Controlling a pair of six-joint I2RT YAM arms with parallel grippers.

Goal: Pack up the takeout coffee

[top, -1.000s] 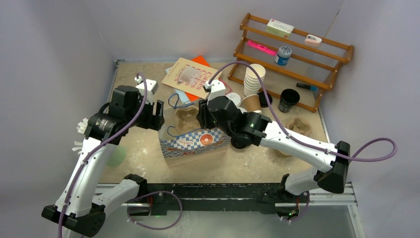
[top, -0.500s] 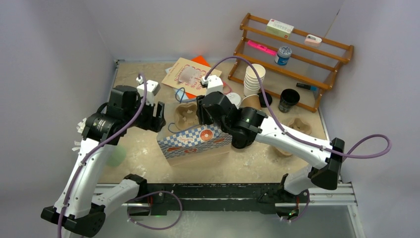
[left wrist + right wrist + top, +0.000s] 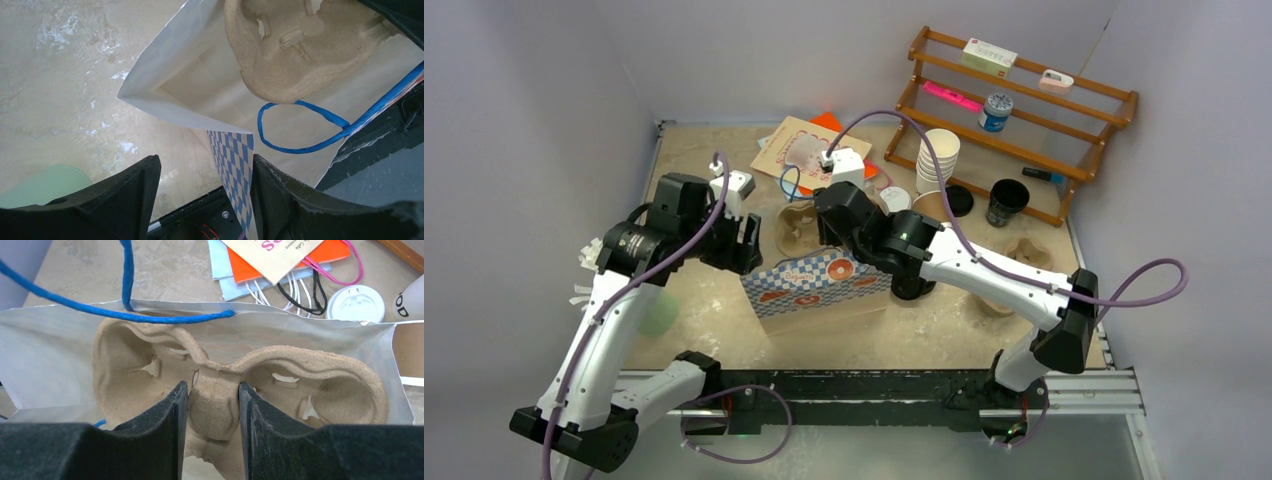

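Packing looks barely begun, as we judge it. We see a blue-and-white checked paper bag (image 3: 819, 285) standing open in the middle of the table (image 3: 924, 335). Inside it is only a brown moulded cup carrier (image 3: 320, 370), and the wells we can see are empty. The right gripper (image 3: 211, 390) reaches down into the bag's mouth, its two fingers pressed against the carrier's central ridge, pinching it. The left gripper (image 3: 205, 165) sits at 9 o'clock of the bag with its fingers spread. The bag's checked side corner lies between them, not clamped as far as we can tell.

No coffee is in the bag. A loose white lid lies flat on the table just beyond the bag's far wall, at about 1 o'clock from it. The black cup (image 3: 1006, 200) stands farther off at 2 o'clock, in front of a wooden rack (image 3: 1024, 110). We cannot tell whether its lid is on; a black disc (image 3: 961, 200) lies at its 9 o'clock. We judge that the cups have yet to be brought over and seated in the wells.

Around the white lid, a stack of lidless white cups (image 3: 937, 158) rises at 1 o'clock and a brown cup (image 3: 932, 207) stands just beside it. A second carrier (image 3: 1027, 255) lies at 3 o'clock of the bag, flat paper bags (image 3: 799, 150) at 12 o'clock, and a pale green object (image 3: 660, 313) at 8 o'clock. The blue handle loop (image 3: 165, 317) drapes across the bag's mouth and could snag a cup. The right arm (image 3: 984, 270) lies across the way between bag and cups.
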